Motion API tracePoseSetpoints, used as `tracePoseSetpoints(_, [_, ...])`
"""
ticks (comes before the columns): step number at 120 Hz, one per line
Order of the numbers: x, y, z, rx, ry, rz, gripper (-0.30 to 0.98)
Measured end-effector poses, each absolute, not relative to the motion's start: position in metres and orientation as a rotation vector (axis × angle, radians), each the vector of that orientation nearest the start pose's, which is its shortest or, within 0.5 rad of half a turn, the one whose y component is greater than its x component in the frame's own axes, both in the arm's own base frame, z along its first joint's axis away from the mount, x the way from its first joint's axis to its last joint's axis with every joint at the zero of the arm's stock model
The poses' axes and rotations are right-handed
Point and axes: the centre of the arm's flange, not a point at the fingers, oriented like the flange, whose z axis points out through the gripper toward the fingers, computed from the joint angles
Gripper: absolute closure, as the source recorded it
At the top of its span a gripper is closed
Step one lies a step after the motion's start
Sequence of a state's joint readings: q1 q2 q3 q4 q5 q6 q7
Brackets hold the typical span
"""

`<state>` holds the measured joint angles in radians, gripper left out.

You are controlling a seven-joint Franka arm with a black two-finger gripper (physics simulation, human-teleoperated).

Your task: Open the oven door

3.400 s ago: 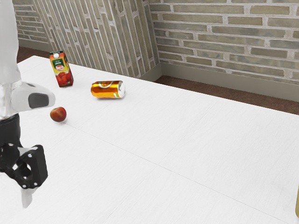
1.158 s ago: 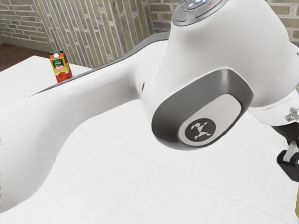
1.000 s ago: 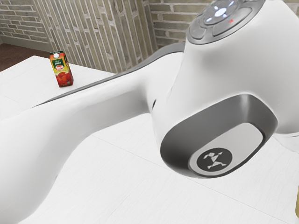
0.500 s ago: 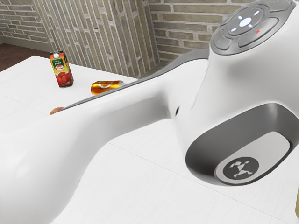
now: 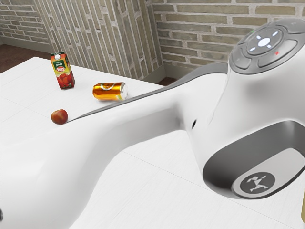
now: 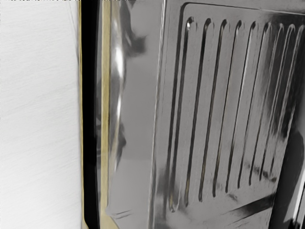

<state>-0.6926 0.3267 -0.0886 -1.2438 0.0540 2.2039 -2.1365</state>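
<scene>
Room: pale brick walls (image 5: pixel 214 36) are rising behind a white worktop (image 5: pixel 143 191).
Carton: a red, green and yellow juice carton (image 5: pixel 63 71) is standing upright near the far edge, towards the exterior view's left.
Can: an orange can (image 5: pixel 109 91) is lying on its side, apart from the carton.
Fruit: a round reddish fruit (image 5: pixel 59 117) is resting nearer the camera than both, beside the arm's outline.
Arm: the white arm (image 5: pixel 143 119) is stretching over the worktop to the exterior view's right.
Oven: its grey metal (image 6: pixel 136 176) is lying before the wrist camera, a grooved panel (image 6: pixel 195 119) showing; a gold-edged black strip (image 6: pixel 90 119) is running between metal and white surface. A gold sliver (image 5: pixel 303 212) is showing at the exterior view's right edge.
Door: how far it is standing open, I cannot tell.
Gripper: whether it is gaping or closing on anything, I cannot tell.
</scene>
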Motion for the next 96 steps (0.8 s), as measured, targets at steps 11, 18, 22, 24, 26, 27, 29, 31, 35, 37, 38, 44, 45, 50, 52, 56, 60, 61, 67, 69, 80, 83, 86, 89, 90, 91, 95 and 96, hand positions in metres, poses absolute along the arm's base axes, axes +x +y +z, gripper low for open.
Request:
tracePoseSetpoints(11, [0.508,-0.480,0.650,1.958,1.582,0.113,0.00])
tracePoseSetpoints(18, [0.508,-0.479,0.650,1.957,1.584,0.107,0.00])
tracePoseSetpoints(22, [0.505,-0.479,0.649,1.962,1.585,0.105,0.00])
tracePoseSetpoints(24, [0.504,-0.478,0.649,1.964,1.585,0.105,0.00])
tracePoseSetpoints(26, [0.502,-0.478,0.649,1.967,1.585,0.105,0.00])
tracePoseSetpoints(27, [0.501,-0.478,0.649,1.969,1.585,0.105,0.00])
tracePoseSetpoints(29, [0.500,-0.478,0.649,1.971,1.585,0.104,0.00])
tracePoseSetpoints(31, [0.498,-0.477,0.648,1.974,1.585,0.104,0.00])
tracePoseSetpoints(35, [0.494,-0.477,0.647,1.983,1.586,0.104,0.00])
tracePoseSetpoints(37, [0.491,-0.476,0.646,1.988,1.585,0.104,0.00])
tracePoseSetpoints(38, [0.489,-0.476,0.646,1.991,1.585,0.104,0.00])
tracePoseSetpoints(44, [0.480,-0.475,0.642,2.008,1.585,0.103,0.00])
tracePoseSetpoints(45, [0.479,-0.475,0.642,2.011,1.585,0.103,0.00])
tracePoseSetpoints(50, [0.471,-0.473,0.639,2.024,1.583,0.102,0.00])
tracePoseSetpoints(52, [0.469,-0.473,0.639,2.028,1.582,0.101,0.00])
tracePoseSetpoints(56, [0.463,-0.472,0.638,2.037,1.580,0.101,0.00])
tracePoseSetpoints(60, [0.454,-0.470,0.635,2.049,1.576,0.101,0.00])
tracePoseSetpoints(61, [0.452,-0.469,0.635,2.052,1.575,0.101,0.00])
tracePoseSetpoints(67, [0.441,-0.466,0.631,2.068,1.572,0.101,0.00])
tracePoseSetpoints(69, [0.437,-0.467,0.628,2.076,1.570,0.099,0.00])
tracePoseSetpoints(80, [0.419,-0.465,0.616,2.105,1.565,0.091,0.00])
tracePoseSetpoints(83, [0.415,-0.464,0.613,2.110,1.563,0.090,0.00])
tracePoseSetpoints(86, [0.412,-0.463,0.612,2.115,1.561,0.090,0.00])
tracePoseSetpoints(89, [0.409,-0.463,0.610,2.118,1.559,0.090,0.00])
tracePoseSetpoints(90, [0.408,-0.463,0.609,2.120,1.559,0.090,0.00])
tracePoseSetpoints(91, [0.407,-0.462,0.609,2.120,1.558,0.090,0.00])
tracePoseSetpoints(95, [0.403,-0.461,0.608,2.125,1.554,0.091,0.00])
tracePoseSetpoints(96, [0.402,-0.461,0.607,2.127,1.554,0.091,0.00])
